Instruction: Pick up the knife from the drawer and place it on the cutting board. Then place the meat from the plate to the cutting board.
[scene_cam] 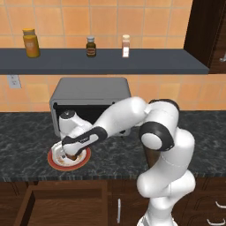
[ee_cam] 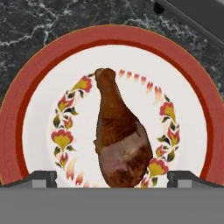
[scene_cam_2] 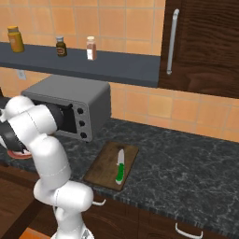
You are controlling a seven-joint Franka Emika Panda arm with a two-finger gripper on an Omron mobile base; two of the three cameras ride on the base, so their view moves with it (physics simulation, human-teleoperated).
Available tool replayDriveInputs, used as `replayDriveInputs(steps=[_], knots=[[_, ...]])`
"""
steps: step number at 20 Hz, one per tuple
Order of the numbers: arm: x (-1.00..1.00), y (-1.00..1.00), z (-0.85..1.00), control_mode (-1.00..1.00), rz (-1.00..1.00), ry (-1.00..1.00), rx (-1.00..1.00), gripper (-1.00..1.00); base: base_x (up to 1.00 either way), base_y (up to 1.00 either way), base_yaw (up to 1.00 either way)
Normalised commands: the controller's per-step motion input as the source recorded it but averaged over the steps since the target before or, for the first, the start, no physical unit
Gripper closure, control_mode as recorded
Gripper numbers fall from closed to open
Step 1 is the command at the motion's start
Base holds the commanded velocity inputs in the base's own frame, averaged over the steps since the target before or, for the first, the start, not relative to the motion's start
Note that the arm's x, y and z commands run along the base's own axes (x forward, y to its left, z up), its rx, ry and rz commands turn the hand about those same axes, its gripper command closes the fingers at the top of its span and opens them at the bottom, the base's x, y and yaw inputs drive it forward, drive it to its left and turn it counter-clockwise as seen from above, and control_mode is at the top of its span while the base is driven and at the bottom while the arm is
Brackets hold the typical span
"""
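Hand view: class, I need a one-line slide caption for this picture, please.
Open gripper poised over the drumstick-shaped meat lying on the red-rimmed, flower-patterned plate on the dark marbled counter.

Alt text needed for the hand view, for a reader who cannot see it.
A reddish-brown drumstick of meat lies in the middle of a round plate with a red rim and floral ring, seen from straight above. The two dark fingers stand spread on either side of its thick end, on dark marbled counter.
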Motion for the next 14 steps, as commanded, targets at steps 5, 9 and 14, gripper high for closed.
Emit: replayDriveInputs(steps=[5, 9, 14], knots=[[0.0, -0.04, -0.21, -1.0, 0.05, 0.0, 0.0, -1.0, 0.0, 0.0, 0.0], [0.0, -0.23, -0.24, -1.0, 0.04, 0.01, 0.0, -1.0, 0.0, 0.0, 0.0], [0.01, -0.14, -0.2, -1.0, 0.01, 0.0, 0.0, -1.0, 0.0, 0.0, 0.0]])
